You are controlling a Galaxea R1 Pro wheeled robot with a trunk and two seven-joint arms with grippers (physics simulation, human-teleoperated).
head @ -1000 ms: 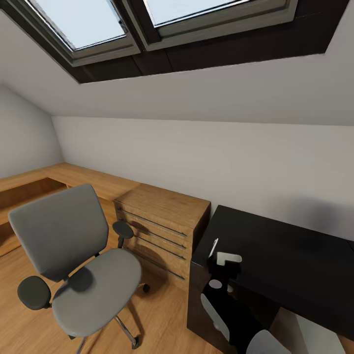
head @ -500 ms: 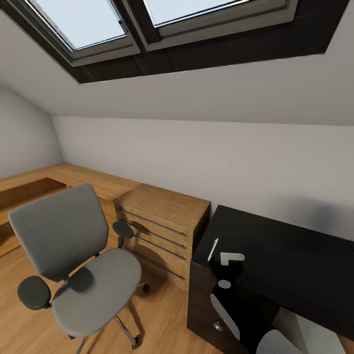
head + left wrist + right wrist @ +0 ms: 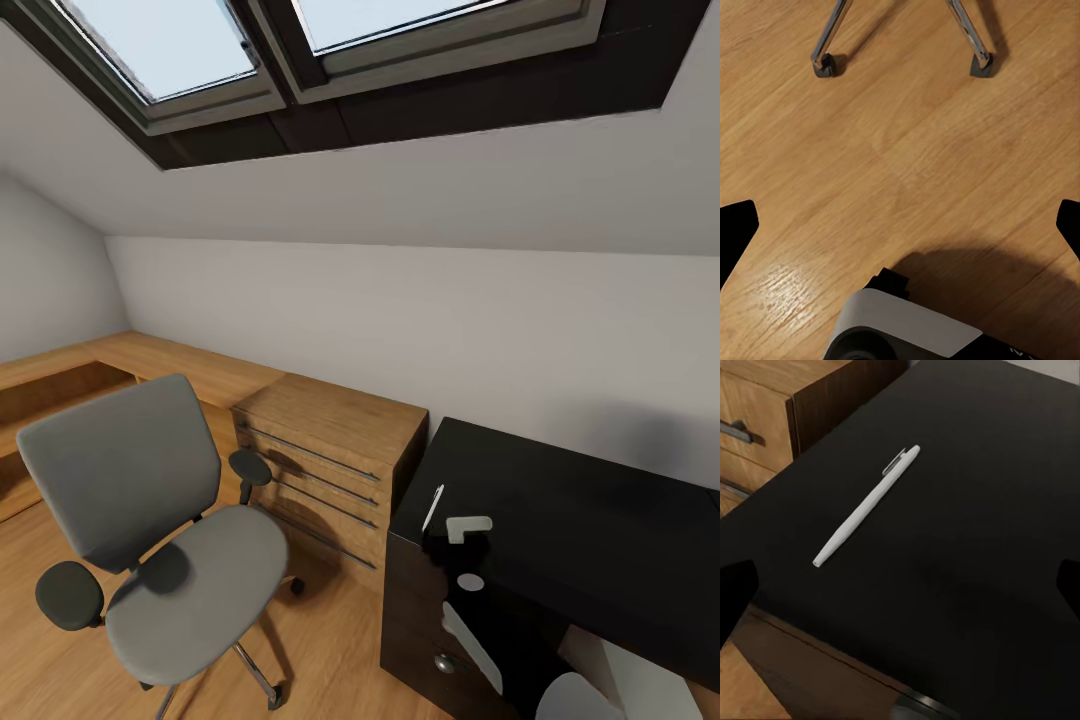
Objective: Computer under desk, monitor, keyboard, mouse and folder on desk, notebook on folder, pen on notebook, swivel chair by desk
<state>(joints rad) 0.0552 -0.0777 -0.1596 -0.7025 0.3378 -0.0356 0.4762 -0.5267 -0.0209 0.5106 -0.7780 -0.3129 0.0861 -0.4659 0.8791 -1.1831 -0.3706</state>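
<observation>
The white pen lies flat on the glossy black desk, close to the corner beside the drawers. My right gripper hovers open above the desk just short of the pen, which it does not touch. In the head view the pen rests at the desk's left end, with my right arm just in front and to the right of it. The grey swivel chair stands on the floor left of the desk, its seat bare. My left gripper hangs open over the floor near the chair's metal legs. Monitor, keyboard, mouse, folder and notebook are out of view.
A light wooden chest of drawers stands between chair and desk, against the desk's left end. A low wooden ledge runs along the far left wall under the sloped ceiling. A pale grey shape sits under the desk's front edge; I cannot tell what it is.
My right arm has stayed close to the pen, at the lower right of the head view. The pen stays lying on the desk. The chair has not moved.
</observation>
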